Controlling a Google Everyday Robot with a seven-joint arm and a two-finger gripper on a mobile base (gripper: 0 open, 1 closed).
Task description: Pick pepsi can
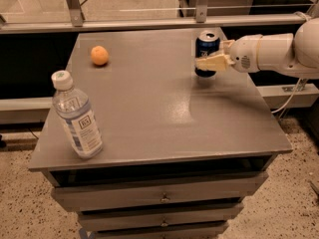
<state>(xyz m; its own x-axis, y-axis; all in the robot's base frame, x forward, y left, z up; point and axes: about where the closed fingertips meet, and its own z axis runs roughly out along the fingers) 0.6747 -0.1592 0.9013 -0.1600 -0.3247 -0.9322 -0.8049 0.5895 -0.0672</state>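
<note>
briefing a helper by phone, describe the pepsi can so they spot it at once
On the grey drawer table, look near the far right edge, where the gripper is. The pepsi can at the gripper is short and dark blue with a silver top, unlike the orange and the clear water bottle.

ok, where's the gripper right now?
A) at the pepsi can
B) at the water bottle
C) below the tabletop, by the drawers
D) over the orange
A: the gripper comes in from the right edge of the table and sits at the pepsi can, well away from the orange and the water bottle.
</note>
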